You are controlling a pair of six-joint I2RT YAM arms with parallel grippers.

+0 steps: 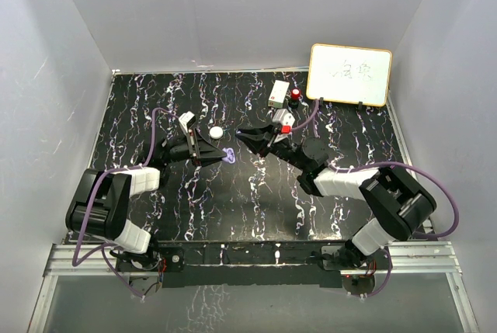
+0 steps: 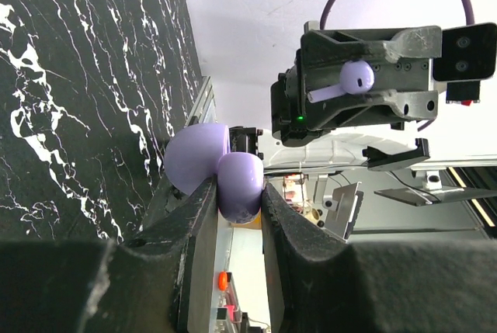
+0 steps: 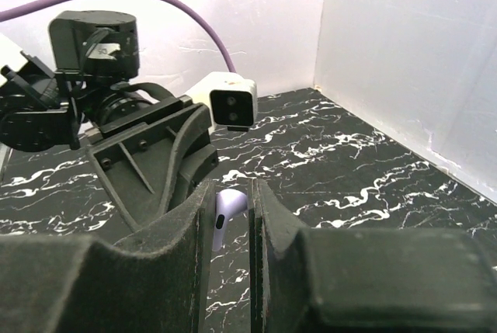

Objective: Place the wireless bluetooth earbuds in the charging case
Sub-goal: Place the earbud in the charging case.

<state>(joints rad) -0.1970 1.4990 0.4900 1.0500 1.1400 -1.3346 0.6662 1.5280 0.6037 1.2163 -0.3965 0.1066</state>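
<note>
**Both arms gripping, earbud close to case**

Mid-counter: left fingers (image 2: 200,224) clamped tight on the open purple charging case (image 2: 239,185). The right fingers (image 3: 264,224) are pinched shut on one purple earbud (image 3: 227,207), stem between them. In top view it sits at about 1 o'clock of that case, near but apart. A white round case (image 1: 216,132) lies on the counter (image 1: 155,100) at 11 o'clock.

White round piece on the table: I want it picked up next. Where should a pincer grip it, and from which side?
Probably grip the white round piece across its curved sides, coming straight down from above: it lies low on the table, looks round from overhead, and nothing touches it.
</note>
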